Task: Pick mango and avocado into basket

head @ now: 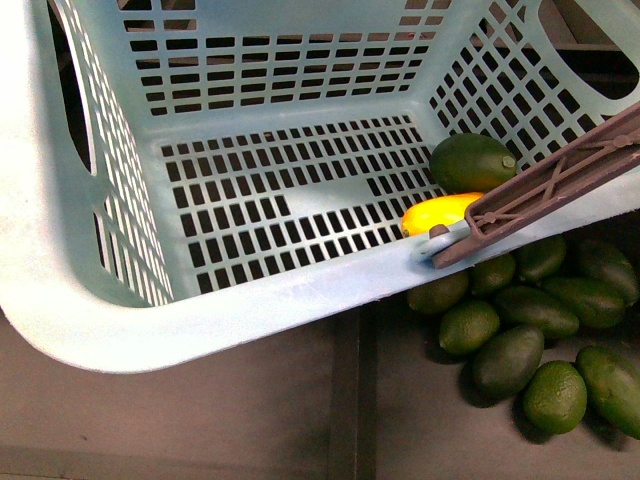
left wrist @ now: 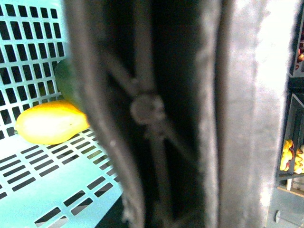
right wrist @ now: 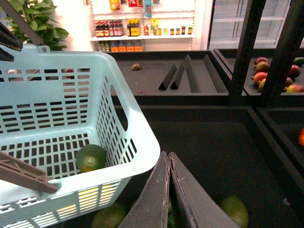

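The light teal basket (head: 250, 310) fills the front view, tilted. On its slotted floor, in the corner, the dark green avocado (head: 472, 162) lies beside the yellow mango (head: 440, 213), touching it. The brown handle (head: 560, 185) crosses that corner. In the left wrist view the handle (left wrist: 147, 109) is a blurred close-up between the fingers of my left gripper (left wrist: 166, 142), which is shut on it; the mango (left wrist: 50, 122) and avocado (left wrist: 69, 83) show behind. My right gripper (right wrist: 168, 154) is shut on nothing, just outside the basket wall (right wrist: 137, 142), above loose green fruit. The avocado (right wrist: 90, 157) shows inside.
A pile of several green avocados (head: 520, 350) lies in the dark bin under the basket's corner. Other dark display bins with black dividers (right wrist: 178, 73) stretch behind. Red and yellow mangoes (right wrist: 266, 71) sit in a bin to one side. A black post (right wrist: 247, 47) stands between bins.
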You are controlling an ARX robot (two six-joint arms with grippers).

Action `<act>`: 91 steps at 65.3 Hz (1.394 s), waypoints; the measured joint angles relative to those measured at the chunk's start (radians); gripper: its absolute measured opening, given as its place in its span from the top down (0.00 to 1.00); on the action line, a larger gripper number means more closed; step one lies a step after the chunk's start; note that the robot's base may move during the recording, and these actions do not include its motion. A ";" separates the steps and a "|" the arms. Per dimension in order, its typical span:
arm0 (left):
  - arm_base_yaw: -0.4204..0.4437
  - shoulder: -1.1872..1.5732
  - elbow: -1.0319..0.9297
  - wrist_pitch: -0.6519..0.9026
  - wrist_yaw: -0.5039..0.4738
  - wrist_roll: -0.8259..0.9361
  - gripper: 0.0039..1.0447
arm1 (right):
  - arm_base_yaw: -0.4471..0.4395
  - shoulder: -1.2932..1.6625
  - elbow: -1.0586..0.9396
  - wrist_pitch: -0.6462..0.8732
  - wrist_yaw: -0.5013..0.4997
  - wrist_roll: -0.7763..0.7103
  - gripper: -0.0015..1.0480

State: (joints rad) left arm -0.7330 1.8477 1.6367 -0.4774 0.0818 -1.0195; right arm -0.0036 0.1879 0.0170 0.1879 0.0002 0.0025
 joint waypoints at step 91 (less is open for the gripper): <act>0.020 0.003 -0.231 0.263 -0.711 -0.564 0.87 | 0.001 -0.182 0.000 -0.187 -0.001 0.000 0.08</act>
State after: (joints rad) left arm -0.7132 1.8503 1.4059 -0.2142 -0.6292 -1.5837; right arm -0.0025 0.0055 0.0174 0.0013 -0.0006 0.0025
